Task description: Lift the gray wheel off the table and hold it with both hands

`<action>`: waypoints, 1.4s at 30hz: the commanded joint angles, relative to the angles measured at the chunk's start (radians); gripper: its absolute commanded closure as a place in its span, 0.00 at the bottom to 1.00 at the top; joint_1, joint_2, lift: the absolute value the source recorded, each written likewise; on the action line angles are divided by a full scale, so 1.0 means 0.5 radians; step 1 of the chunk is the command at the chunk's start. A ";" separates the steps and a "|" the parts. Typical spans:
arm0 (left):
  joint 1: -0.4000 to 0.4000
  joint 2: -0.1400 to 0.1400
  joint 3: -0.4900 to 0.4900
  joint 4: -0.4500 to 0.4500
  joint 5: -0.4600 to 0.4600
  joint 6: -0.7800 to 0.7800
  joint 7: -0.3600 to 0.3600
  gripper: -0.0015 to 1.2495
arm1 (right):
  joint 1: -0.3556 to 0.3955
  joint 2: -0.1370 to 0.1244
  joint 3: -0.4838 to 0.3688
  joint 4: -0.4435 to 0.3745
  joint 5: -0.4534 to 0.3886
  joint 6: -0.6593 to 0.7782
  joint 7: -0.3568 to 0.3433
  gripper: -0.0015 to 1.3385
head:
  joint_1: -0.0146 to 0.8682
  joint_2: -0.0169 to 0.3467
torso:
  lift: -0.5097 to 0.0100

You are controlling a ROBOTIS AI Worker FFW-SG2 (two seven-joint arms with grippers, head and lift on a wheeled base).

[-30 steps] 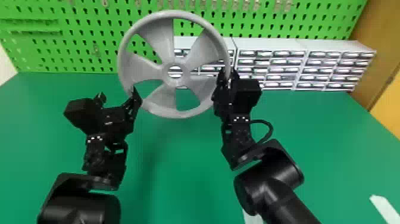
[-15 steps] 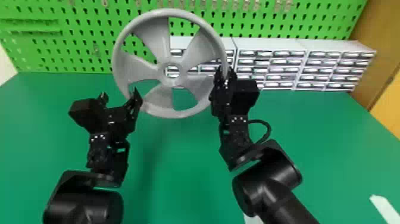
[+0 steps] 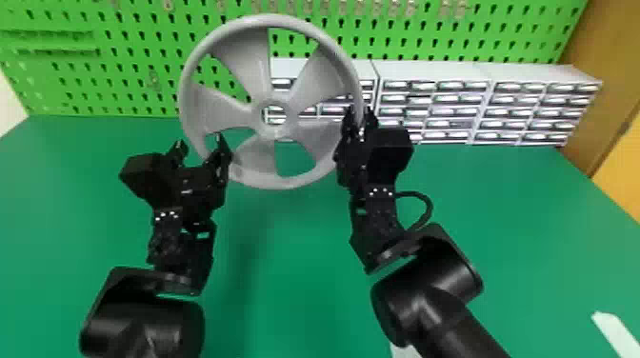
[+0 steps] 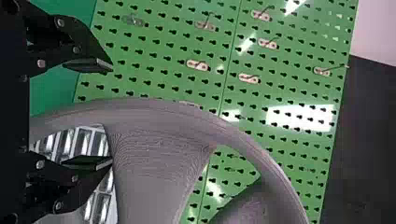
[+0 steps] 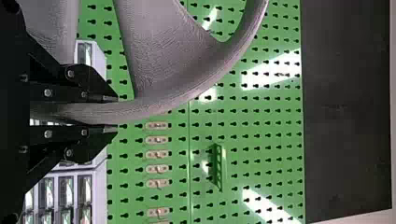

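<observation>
Here — right end effector (image 3: 360, 115) grasping gray wheel (image 3: 250, 62) — left end effector (image 3: 200, 141) spread around rim (image 3: 285, 183).

Black arms (image 3: 183, 252) have rounded housings (image 3: 166, 323), a looped cable (image 3: 430, 205), seemingly silvery screws (image 4: 60, 22).

Left arm (image 3: 143, 319) up from lower left of frame, left gripper (image 3: 200, 142) left of centre, tips up, jaws wide apart. Right arm (image 3: 428, 290) slants up-left from bottom right, right gripper (image 3: 359, 118) just right of centre, jaws nearly together, parallel.
</observation>
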 commanded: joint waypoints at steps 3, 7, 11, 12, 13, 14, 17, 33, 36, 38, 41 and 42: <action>0.006 0.000 -0.031 0.000 0.007 -0.005 0.043 0.55 | -0.006 0.001 -0.009 0.000 0.003 0.018 0.000 0.84 | 0.82 0.09 | 0.79; 0.018 0.000 -0.052 -0.003 0.016 -0.017 0.083 0.60 | -0.006 0.001 -0.021 0.000 0.000 0.043 0.000 0.84 | 0.82 0.09 | 0.79; 0.033 0.000 -0.064 -0.021 0.043 -0.017 0.132 0.65 | -0.010 -0.002 -0.036 0.000 0.003 0.046 0.000 0.84 | 0.82 0.09 | 0.79; 0.036 0.000 -0.064 -0.024 0.050 -0.017 0.138 0.66 | -0.013 -0.002 -0.036 0.000 0.003 0.046 0.000 0.84 | 0.82 0.09 | 0.79; 0.040 0.000 -0.064 -0.027 0.053 -0.014 0.144 0.67 | -0.013 -0.002 -0.040 0.000 0.003 0.046 0.000 0.84 | 0.82 0.09 | 0.79; 0.040 0.000 -0.064 -0.030 0.056 -0.011 0.147 0.68 | -0.013 -0.002 -0.040 0.000 0.003 0.046 0.000 0.84 | 0.82 0.09 | 0.79; 0.043 0.000 -0.058 -0.039 0.062 -0.011 0.162 0.70 | -0.013 -0.005 -0.036 0.000 0.006 0.040 0.000 0.84 | 0.82 0.09 | 0.79; 0.036 0.003 -0.031 -0.058 0.056 -0.011 0.162 0.77 | 0.015 -0.017 -0.015 0.000 0.006 -0.052 0.003 0.84 | 0.82 0.09 | 0.79; 0.033 0.003 -0.021 -0.058 0.059 -0.011 0.162 0.77 | 0.018 -0.020 -0.006 0.003 0.012 -0.074 0.003 0.84 | 0.82 0.09 | 0.79; 0.033 0.003 -0.015 -0.058 0.062 -0.011 0.162 0.77 | 0.021 -0.020 -0.006 0.006 0.018 -0.092 0.003 0.84 | 0.82 0.09 | 0.79; 0.033 0.003 -0.009 -0.061 0.068 -0.014 0.162 0.77 | 0.027 -0.023 -0.003 0.009 0.021 -0.095 0.003 0.84 | 0.82 0.09 | 0.79; 0.033 0.003 -0.009 -0.064 0.068 -0.014 0.162 0.77 | 0.027 -0.023 -0.006 0.009 0.021 -0.095 0.003 0.84 | 0.82 0.09 | 0.79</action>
